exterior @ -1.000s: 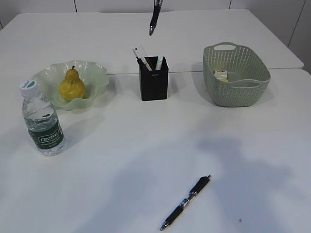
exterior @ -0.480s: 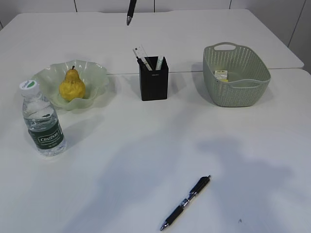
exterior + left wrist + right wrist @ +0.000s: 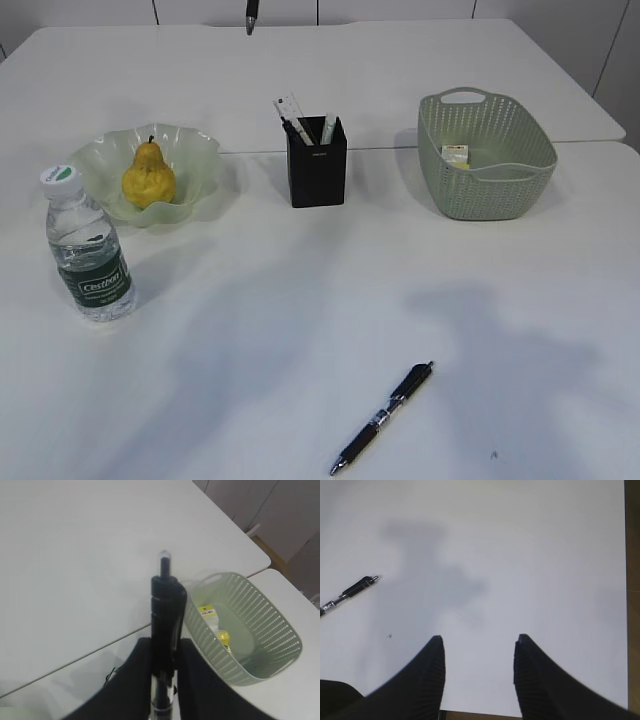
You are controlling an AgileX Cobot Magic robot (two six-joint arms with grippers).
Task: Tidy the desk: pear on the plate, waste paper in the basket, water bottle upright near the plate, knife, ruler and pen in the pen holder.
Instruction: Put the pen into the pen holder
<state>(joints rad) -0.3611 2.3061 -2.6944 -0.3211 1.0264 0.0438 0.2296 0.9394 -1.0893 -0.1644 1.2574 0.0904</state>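
Exterior view: pear (image 3: 148, 176) on plate (image 3: 150, 172), water bottle (image 3: 88, 250) upright beside it, one pen (image 3: 383, 417) loose on the desk (image 3: 300, 300).
Left wrist view: left gripper (image 3: 162, 672) clamped on a black pen (image 3: 163, 625), high up near the basket (image 3: 250, 630). You're mid pen step; next, bring it over the pen holder (image 3: 316, 160).
Right wrist view: right gripper (image 3: 479, 667) apart, empty.

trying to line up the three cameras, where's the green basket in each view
Exterior view: the basket stands right of centre on the desk, to the right of the pen holder.
Left wrist view: the basket sits at lower right, just right of the black pen held in the left gripper.
Right wrist view: not in it.
Shared landmark: the yellow and white waste paper lying inside it.
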